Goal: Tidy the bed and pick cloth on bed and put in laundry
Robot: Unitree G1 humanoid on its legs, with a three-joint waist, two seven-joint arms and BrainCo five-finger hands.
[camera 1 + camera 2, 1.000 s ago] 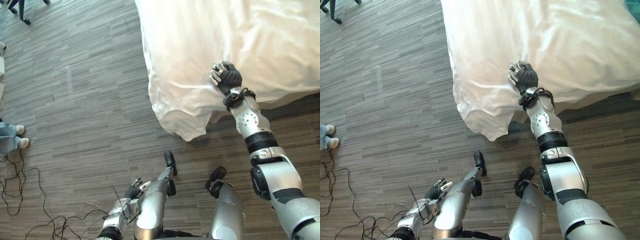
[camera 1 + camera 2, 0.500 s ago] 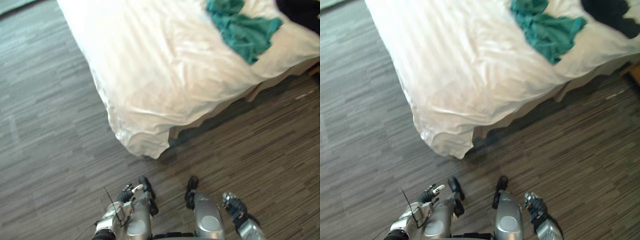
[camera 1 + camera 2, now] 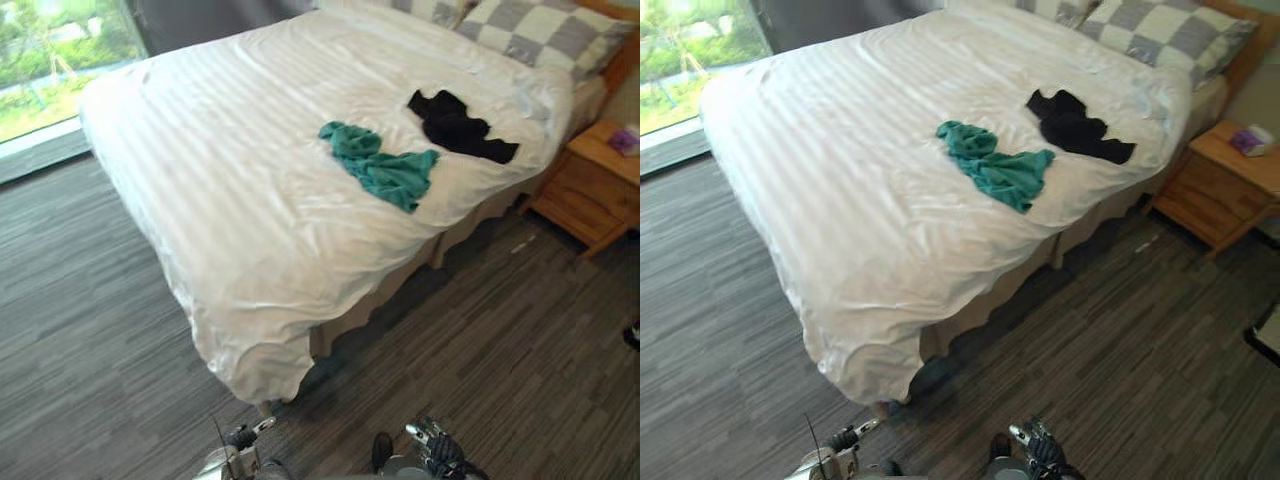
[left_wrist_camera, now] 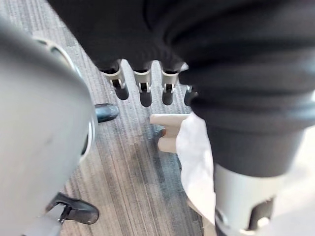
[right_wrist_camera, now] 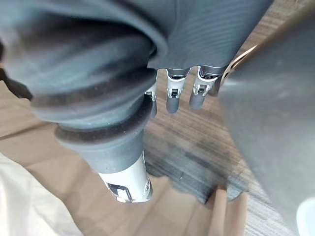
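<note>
The bed [image 3: 230, 200] stands in front; its white cover hangs over the near corner, close to the floor [image 3: 90, 330]. The teal cloth [image 3: 382, 168] lies on the cover near the long side edge; the black cloth [image 3: 458, 125] lies just beside it, closer to the checked pillows [image 3: 545, 30]. A wooden nightstand [image 3: 585, 190] stands beside this edge at the head end; the floor between it and the robot is open, and also along the foot edge up to the window [image 3: 50, 60]. The left hand [image 3: 243, 437] and right hand [image 3: 435, 452] hang low, well apart from the bed; left fingers [image 4: 142, 93] and right fingers [image 5: 172, 98] are relaxed, holding nothing.
</note>
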